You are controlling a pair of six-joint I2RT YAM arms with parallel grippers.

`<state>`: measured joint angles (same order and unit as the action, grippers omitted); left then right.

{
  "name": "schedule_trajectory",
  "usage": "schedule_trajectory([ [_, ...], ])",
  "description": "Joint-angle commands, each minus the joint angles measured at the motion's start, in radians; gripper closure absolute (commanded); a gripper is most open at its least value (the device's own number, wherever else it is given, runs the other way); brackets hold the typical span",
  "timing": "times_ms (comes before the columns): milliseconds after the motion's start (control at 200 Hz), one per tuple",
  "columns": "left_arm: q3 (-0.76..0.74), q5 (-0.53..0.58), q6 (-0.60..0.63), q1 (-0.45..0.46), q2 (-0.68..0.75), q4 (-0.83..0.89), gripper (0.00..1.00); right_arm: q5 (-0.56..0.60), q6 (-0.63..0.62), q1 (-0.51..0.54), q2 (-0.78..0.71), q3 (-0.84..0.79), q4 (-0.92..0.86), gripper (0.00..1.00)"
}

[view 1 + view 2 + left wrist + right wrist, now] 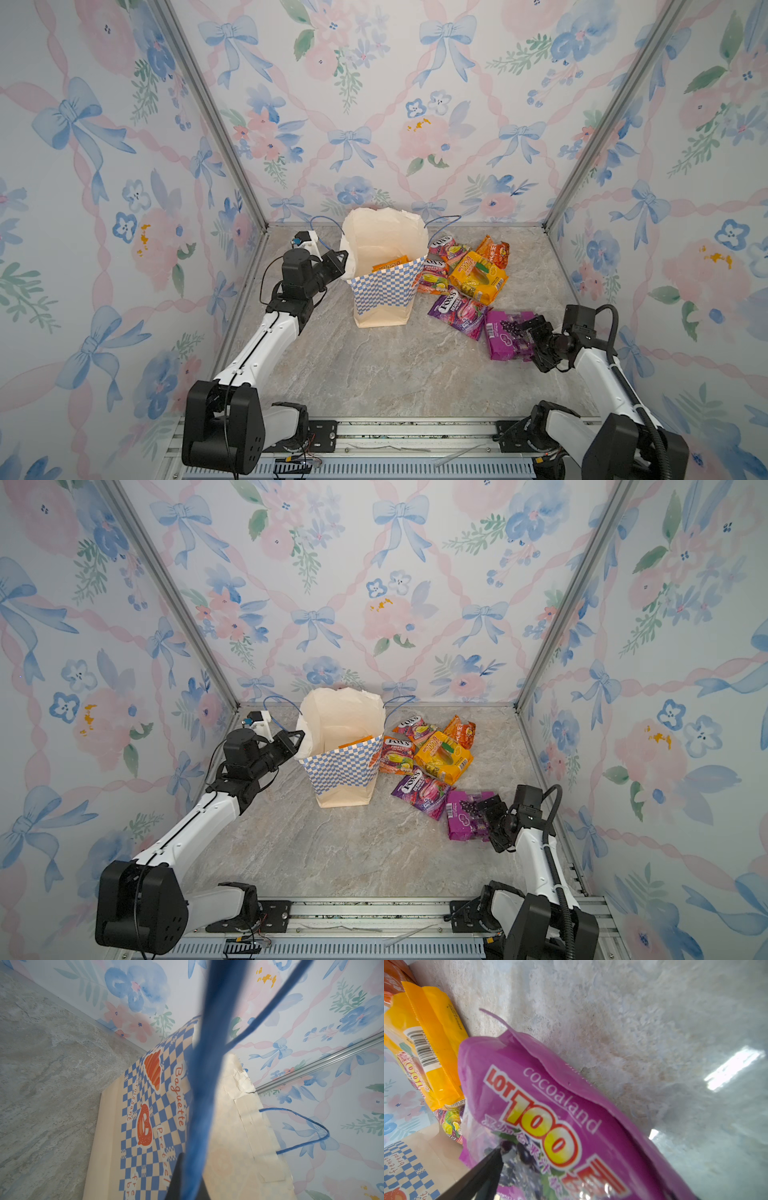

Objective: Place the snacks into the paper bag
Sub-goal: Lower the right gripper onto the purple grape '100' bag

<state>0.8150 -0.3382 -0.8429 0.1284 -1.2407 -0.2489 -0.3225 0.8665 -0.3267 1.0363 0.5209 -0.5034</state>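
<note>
The glossy magenta grape pack [505, 334] is spotted lower right in a top view, straddled by the right gripper [532, 338], jaws wide apart. The cream checkered paper bag [384, 299], centre, is held by the left gripper [338, 262], clamped on its blue cord handle [199, 1088]. Slick film may be squeezed out, or the bag tugged over.

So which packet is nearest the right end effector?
The magenta grape pack, frontmost; the right end effector is at its edge, the other packets lie by or inside the paper bag.
</note>
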Motion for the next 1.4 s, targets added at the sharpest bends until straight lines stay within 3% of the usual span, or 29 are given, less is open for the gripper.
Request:
schedule_trajectory([
  [0, -0.019, 0.001, 0.000, -0.009, 0.018, -0.013, 1.00, -0.016, 0.016, -0.007, 0.019, 0.005, 0.070, 0.03],
  [245, -0.025, 0.005, -0.001, -0.010, 0.024, -0.013, 1.00, 0.003, 0.036, -0.007, 0.027, -0.026, 0.115, 0.00],
  [315, -0.025, 0.007, 0.001, -0.011, 0.024, -0.013, 1.00, 0.018, 0.030, -0.007, 0.018, -0.030, 0.105, 0.06],
  [640, -0.024, 0.003, 0.001, -0.013, 0.021, -0.013, 1.00, 0.045, 0.017, -0.008, -0.051, -0.038, 0.084, 0.51],
  [805, -0.027, 0.004, 0.001, -0.015, 0.022, -0.013, 1.00, 0.039, 0.016, -0.006, -0.056, -0.041, 0.096, 0.85],
  [905, -0.030, 0.004, 0.002, -0.016, 0.024, -0.013, 1.00, 0.039, 0.016, -0.007, -0.060, -0.041, 0.095, 1.00],
  [1395, -0.033, 0.000, 0.000, -0.022, 0.021, -0.016, 1.00, 0.016, -0.032, -0.007, -0.167, -0.017, 0.088, 1.00],
])
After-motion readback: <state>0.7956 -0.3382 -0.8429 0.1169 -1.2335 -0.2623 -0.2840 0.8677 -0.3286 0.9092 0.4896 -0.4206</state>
